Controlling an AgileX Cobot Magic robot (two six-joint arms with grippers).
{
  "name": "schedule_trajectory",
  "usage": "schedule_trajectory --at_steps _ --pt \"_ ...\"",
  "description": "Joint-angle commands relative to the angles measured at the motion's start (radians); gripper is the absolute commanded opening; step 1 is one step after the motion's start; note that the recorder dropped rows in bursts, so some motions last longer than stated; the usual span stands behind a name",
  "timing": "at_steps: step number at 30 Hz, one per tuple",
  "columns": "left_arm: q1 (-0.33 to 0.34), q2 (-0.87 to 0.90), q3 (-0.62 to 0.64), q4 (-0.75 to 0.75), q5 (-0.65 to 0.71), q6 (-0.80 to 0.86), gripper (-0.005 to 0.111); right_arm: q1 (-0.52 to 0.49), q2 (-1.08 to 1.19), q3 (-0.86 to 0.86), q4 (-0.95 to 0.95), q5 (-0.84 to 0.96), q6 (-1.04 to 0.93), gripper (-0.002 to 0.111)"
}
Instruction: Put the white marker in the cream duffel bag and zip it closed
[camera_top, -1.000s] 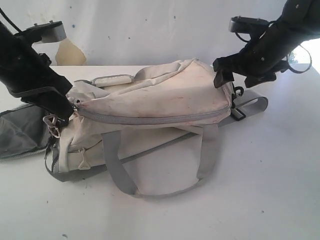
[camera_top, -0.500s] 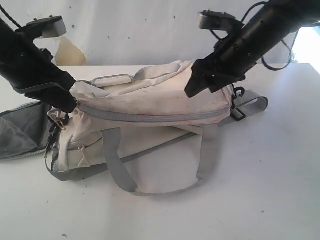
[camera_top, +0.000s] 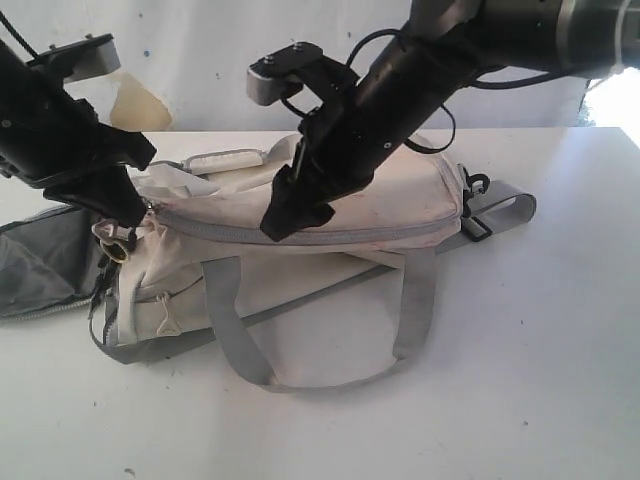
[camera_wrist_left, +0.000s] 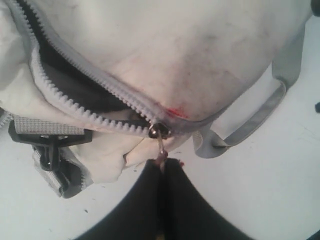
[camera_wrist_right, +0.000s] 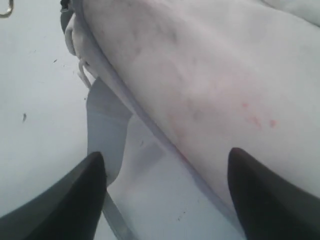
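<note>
Under wide right claw (camera_top: 295, 222), smudged cream bag (camera_top: 400, 205) (left claw (camera_wrist_left: 162, 163) pinching zipper pull (camera_wrist_left: 160, 142))

The bag (camera_top: 400, 205), cream and smudged, lies slumped on its side, its grey straps (camera_top: 235, 340) looping toward the front. Its grey zip (camera_top: 340, 238) is shut along most of its length. Past the pull (camera_wrist_left: 161, 146), at the left end, it gapes on dark lining (camera_wrist_left: 75, 85).

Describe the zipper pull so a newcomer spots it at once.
Start at the cream duffel bag and follow its grey zipper to the end under the left arm. The zipper pull is the small metal slider there, the only piece pinched by the shut left gripper.
</note>
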Motion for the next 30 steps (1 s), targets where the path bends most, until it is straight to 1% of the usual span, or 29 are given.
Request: schedule_trajectory --at_steps 1,4,6,8,15,21,25,30 --pt "0.006 -0.015 0.002 -0.023 0.016 -0.061 0.0 0.04 -0.014 0.005 0.006 -0.075 -0.053 0.062" --pt "0.006 -0.015 0.002 -0.065 0.027 -0.099 0.0 0.057 -0.014 0.011 0.006 -0.119 -0.08 0.057" --pt "0.006 -0.015 0.002 -0.1 0.024 -0.123 0.0 0.065 -0.014 0.019 0.006 -0.134 -0.087 0.054" --pt "0.006 -0.015 0.002 -0.133 0.024 -0.15 0.0 0.072 -0.014 0.03 0.006 -0.143 -0.105 0.054" --pt "0.006 -0.015 0.002 -0.136 -0.015 -0.291 0.0 0.074 -0.014 0.05 0.013 -0.146 -0.13 0.054" --pt "0.006 -0.015 0.002 -0.136 0.006 -0.3 0.0 0.074 -0.014 0.05 0.062 -0.139 -0.173 0.054" --pt "0.006 -0.015 0.002 -0.136 0.015 -0.261 0.0 0.074 -0.012 0.05 0.064 -0.143 -0.174 0.054" --pt "0.006 -0.015 0.002 -0.145 0.017 -0.259 0.0 0.074 -0.004 0.05 0.164 -0.143 -0.25 0.054"
